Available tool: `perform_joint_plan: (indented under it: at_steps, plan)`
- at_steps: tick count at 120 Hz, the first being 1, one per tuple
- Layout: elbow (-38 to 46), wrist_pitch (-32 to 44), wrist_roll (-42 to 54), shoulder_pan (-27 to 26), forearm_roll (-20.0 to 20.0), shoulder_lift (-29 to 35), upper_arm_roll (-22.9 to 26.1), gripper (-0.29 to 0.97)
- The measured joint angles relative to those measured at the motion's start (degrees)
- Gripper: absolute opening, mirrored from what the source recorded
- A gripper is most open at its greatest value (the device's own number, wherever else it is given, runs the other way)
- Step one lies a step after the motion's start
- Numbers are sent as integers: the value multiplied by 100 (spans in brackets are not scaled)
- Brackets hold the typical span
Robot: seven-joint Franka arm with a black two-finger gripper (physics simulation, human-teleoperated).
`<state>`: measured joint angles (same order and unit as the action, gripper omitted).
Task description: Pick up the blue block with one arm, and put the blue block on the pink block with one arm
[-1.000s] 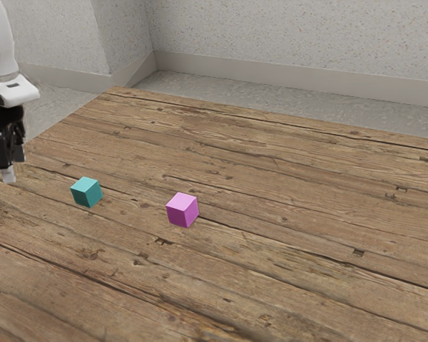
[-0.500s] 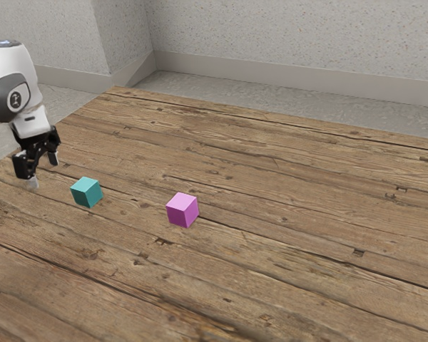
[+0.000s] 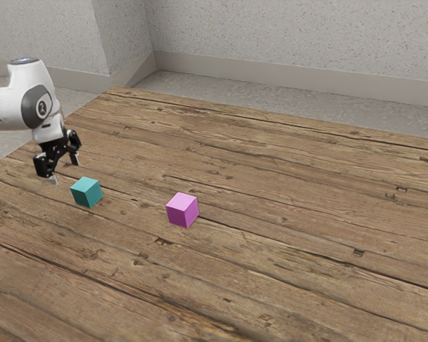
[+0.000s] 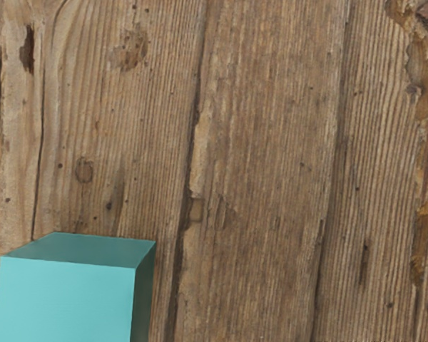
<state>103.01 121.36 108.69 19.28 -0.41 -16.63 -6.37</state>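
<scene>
Gripper (image 3: 63, 165) hovers above the table (image 3: 292, 185), fingers spread, nothing between them. In the exterior view the blue block (image 3: 86, 192) sits between 4 and 5 o'clock from the gripper: near it, lower, not touching. So the hand is not over the block yet. The wrist view agrees: the blue block (image 4: 71, 288) lies off to one side of the hand's line, not centred under it, with bare planks (image 4: 271, 171) under most of the hand. My read is that the next move turns on that offset: shift toward 4 to 5 o'clock until centred, then descend. It's a cube, so there is no long axis to choose. In the wrist view its edges run about parallel to the plank grain, so either pair of opposite faces looks usable; I can't tell from here how the fingers line up with them. The block is more teal than blue, matt, flat-faced, with crisp edges, so it should pinch cleanly. The pink block (image 3: 182, 209) is the same shape, standing flat just past 3 o'clock from the blue one, well apart from it and with clear wood between. The tabletop is weathered timber: heavy grain, knots, cracks, seams between boards. Pick not started.
</scene>
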Motion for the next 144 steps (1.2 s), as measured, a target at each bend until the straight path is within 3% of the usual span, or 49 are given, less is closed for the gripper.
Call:
perform_joint_plan:
  at_steps: [49, 95, 144]
  plan:
    - [-1543, 47, 668, 21, -307, -1582, 13, 68]
    - [-1641, 53, 978, 100, -731, -1914, 4, 68]
    - [-1731, 119, 1160, 120, -869, -2282, -4, 64]
